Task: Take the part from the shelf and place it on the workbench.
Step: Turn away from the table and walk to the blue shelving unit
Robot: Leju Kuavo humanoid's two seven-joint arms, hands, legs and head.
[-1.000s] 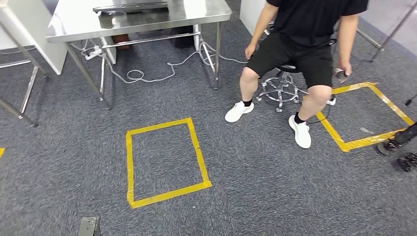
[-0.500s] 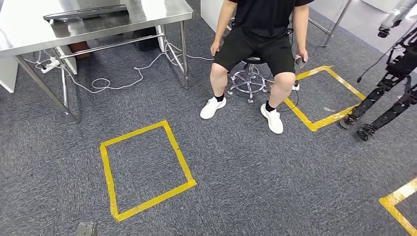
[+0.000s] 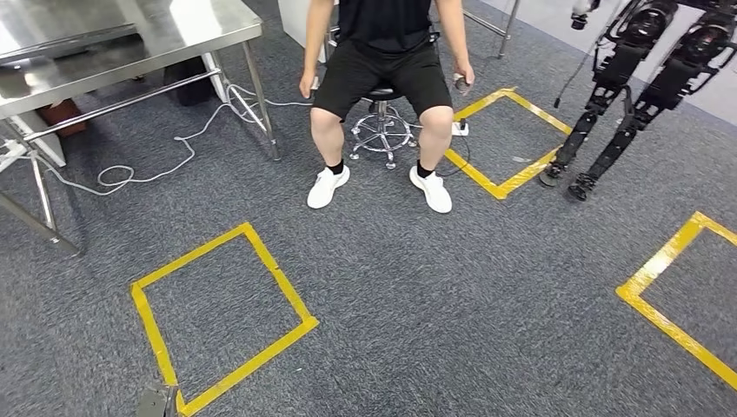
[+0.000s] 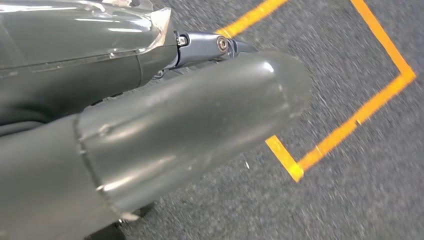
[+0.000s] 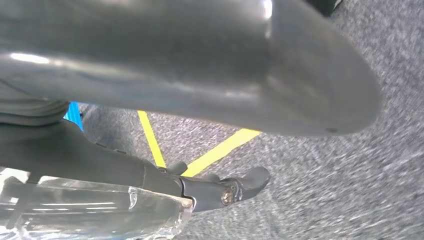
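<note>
Since a second ago my whole view has swung, so everything has slid leftward in the head view, and another robot's legs have come into sight on the right; that is my camera turning, not the things moving. Farthest left stands a steel table (image 3: 130, 35), with a white cable (image 3: 148, 169) looped on the grey carpet (image 3: 417, 287) beneath it. In front of the table, nearer to me, a square of yellow tape (image 3: 222, 317) is marked on the floor. Past the middle, a person (image 3: 382, 43) in black clothes and white shoes sits on a wheeled stool (image 3: 381, 132), one hand holding a small dark object (image 3: 461, 84). Just beside that person lies a second tape square (image 3: 508, 139), and the black legs of the other robot (image 3: 608, 113) stand at its near right edge. At the right edge is a corner of a third tape outline (image 3: 669, 295). In the wrist views my left hand (image 4: 200, 110) and my right hand (image 5: 210, 75) hang above the carpet; I cannot tell whether either is open or closed. I cannot tell where the part is.
</note>
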